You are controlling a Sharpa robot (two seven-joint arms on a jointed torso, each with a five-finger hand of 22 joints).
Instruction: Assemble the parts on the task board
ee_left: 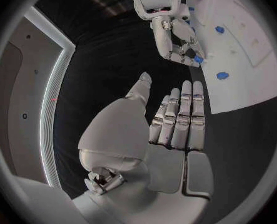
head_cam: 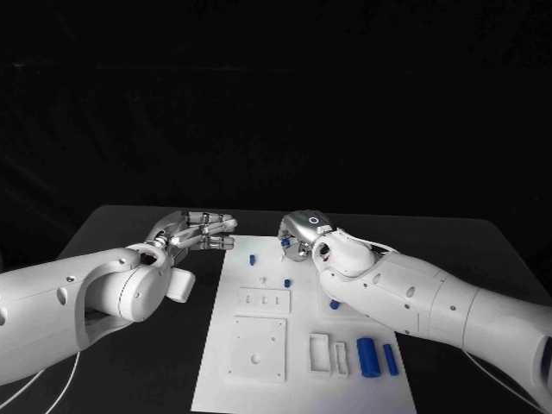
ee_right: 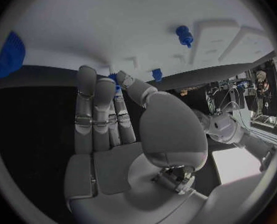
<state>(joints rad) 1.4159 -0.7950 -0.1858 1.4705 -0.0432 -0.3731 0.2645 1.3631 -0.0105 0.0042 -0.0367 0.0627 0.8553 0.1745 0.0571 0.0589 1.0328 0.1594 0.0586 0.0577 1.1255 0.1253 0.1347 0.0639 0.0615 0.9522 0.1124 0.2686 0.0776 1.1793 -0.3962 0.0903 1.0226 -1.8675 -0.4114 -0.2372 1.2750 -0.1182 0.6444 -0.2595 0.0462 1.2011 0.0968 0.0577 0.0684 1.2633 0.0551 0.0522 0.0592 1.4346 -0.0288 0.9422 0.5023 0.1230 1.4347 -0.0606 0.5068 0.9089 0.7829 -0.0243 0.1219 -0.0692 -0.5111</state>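
We pinch a small blue part [head_cam: 285,243] in right hand [head_cam: 304,235] over task board [head_cam: 258,354]'s far end, presumably for insertion; left hand [head_cam: 199,231] spread, empty.

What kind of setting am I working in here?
Likely a robotics lab test bench: a black table against a dark backdrop, a white task board with small blue parts laid out, and cluttered equipment with cables in the right wrist view.
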